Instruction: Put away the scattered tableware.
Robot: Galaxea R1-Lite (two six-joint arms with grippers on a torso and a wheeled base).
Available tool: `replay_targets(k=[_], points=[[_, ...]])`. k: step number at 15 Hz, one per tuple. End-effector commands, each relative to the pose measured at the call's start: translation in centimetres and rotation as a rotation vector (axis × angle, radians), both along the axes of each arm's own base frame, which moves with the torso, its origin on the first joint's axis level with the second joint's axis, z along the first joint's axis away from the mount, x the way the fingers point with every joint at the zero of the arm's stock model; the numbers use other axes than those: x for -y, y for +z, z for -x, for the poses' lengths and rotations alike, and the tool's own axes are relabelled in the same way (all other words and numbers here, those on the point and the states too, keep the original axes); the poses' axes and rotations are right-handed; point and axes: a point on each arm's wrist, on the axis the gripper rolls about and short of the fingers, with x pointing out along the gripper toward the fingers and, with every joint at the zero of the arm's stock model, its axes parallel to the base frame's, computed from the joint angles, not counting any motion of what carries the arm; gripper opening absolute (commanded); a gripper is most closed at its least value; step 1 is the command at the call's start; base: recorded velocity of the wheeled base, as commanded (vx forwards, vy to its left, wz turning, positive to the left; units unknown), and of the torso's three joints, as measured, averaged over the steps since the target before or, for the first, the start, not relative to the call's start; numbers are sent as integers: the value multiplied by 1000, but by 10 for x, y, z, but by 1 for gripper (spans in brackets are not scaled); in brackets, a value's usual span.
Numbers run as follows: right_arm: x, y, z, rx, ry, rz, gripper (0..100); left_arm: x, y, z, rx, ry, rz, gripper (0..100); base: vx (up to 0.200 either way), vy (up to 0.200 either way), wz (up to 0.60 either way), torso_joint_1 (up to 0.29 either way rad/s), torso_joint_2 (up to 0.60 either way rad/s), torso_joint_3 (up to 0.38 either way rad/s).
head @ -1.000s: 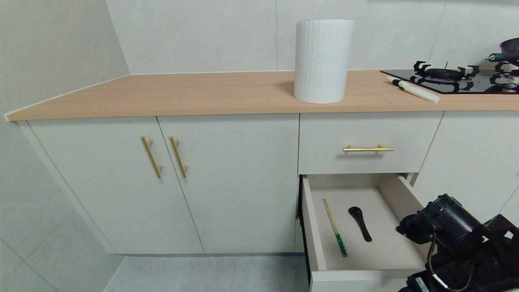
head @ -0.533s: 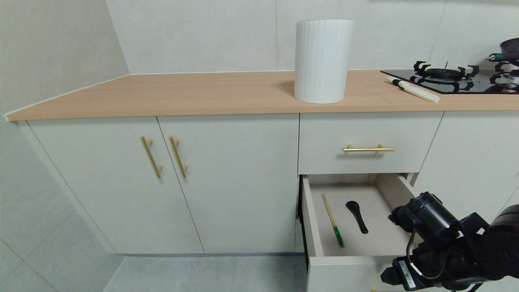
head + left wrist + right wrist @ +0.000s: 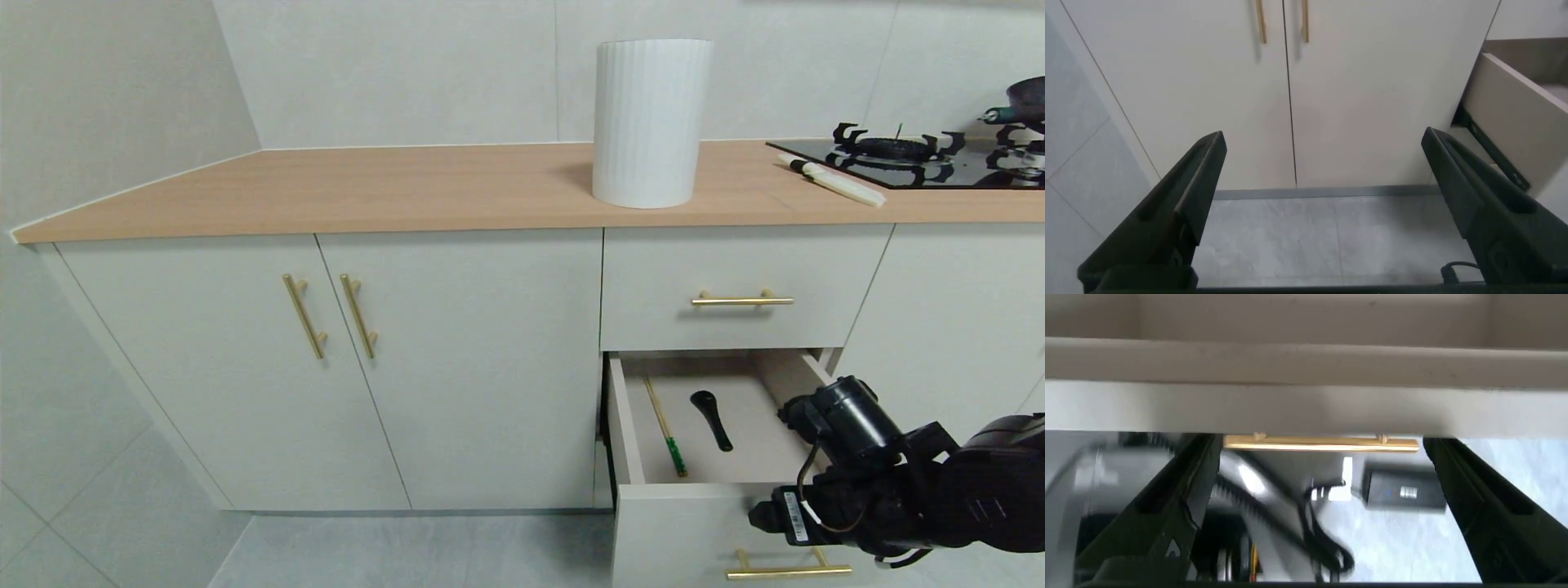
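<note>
Two utensils: chopsticks (image 3: 665,433) and a black spoon (image 3: 710,418) lie flat on the floor of the drawer (image 3: 624,433), apart from each other; the chopsticks are at 9 o'clock of the spoon, green ends toward the front.
Drawer: lower of two, at 5 o'clock in the head view, part open; its gold handle (image 3: 788,569) is on the front panel.
Right gripper (image 3: 1319,449): at the drawer front, at 3 o'clock of the utensils, just above the handle; fingers spread wide and holding nothing. I cannot tell if it touches the panel.
Left gripper (image 3: 1323,143): fingers spread wide, nothing held, facing the doors (image 3: 1290,82) and the floor, with the drawer's side at 3 o'clock.
Upper drawer (image 3: 735,269): shut, at 12 o'clock of the open one.
Doors: a shut pair at 9 o'clock of the drawers.
Counter (image 3: 367,192): a white ribbed cylinder (image 3: 649,122) stands upright at 12 o'clock of the drawers.
Knife (image 3: 833,181): at 3 o'clock of the cylinder, lying along the edge of the hob (image 3: 898,159).
</note>
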Motion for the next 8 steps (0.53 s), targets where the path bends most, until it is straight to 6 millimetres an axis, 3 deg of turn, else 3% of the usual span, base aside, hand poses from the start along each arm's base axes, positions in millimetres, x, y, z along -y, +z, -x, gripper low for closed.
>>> replay_targets(k=[1, 8], points=[[2, -11, -6, -16, -19, 7, 100, 0, 0, 0, 0, 1, 0, 100, 0, 0, 0, 0, 0, 0], [0, -17, -24, 157, -83, -77, 100, 0, 0, 0, 0, 1, 0, 100, 0, 0, 0, 0, 0, 0]])
